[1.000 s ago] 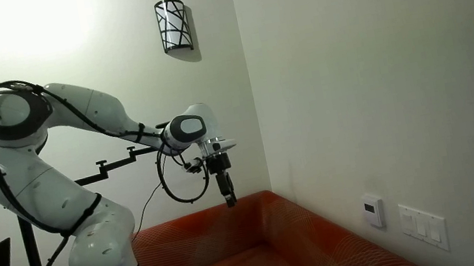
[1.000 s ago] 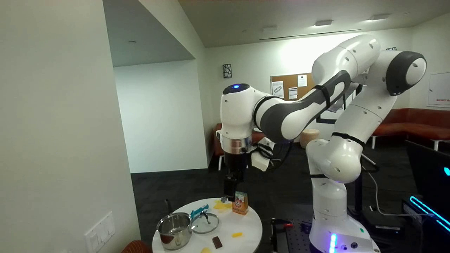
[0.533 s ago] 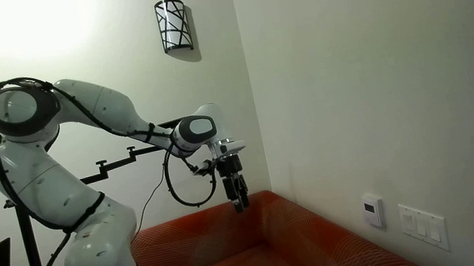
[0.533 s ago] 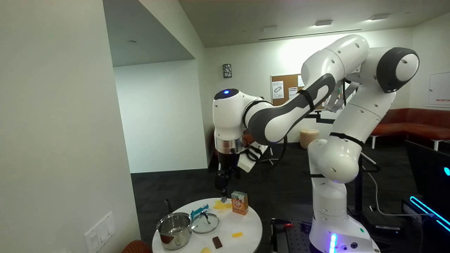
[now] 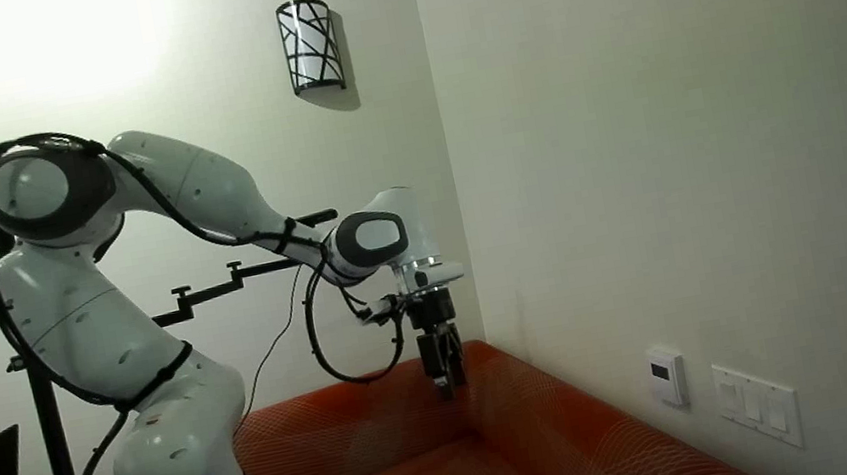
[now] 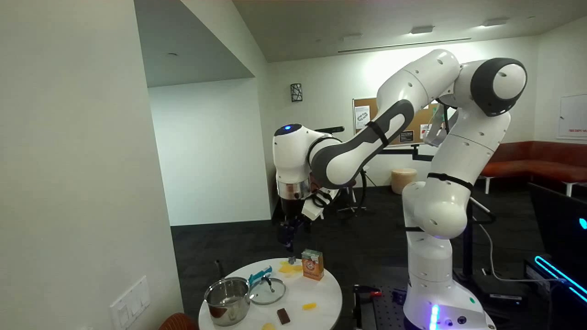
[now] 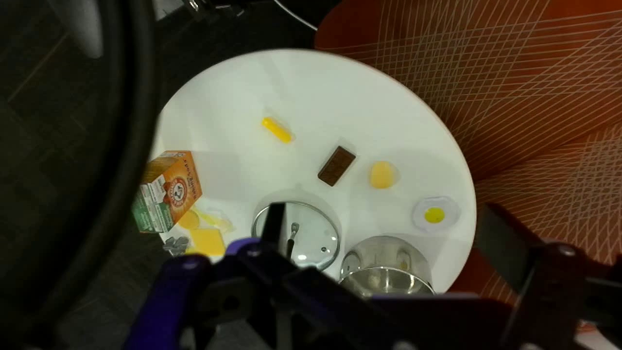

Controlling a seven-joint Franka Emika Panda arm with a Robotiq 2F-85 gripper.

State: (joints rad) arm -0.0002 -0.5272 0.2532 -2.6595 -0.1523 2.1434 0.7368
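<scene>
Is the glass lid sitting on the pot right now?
No, the glass lid lies on the white table beside the pot, whose top is uncovered.

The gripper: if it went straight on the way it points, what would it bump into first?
Probably the glass lid or the white tabletop beside it: the gripper points down that way, but depth is unclear, so which comes first is uncertain.

saucepan [image 7: 381, 257] shone as polished metal | lid [image 7: 313, 234] beside saucepan looked clear, glossy glass | baking soda box [image 7: 176, 190] appeared printed cardboard | tabletop [image 7: 316, 92] under saucepan looked uniformly smooth
</scene>
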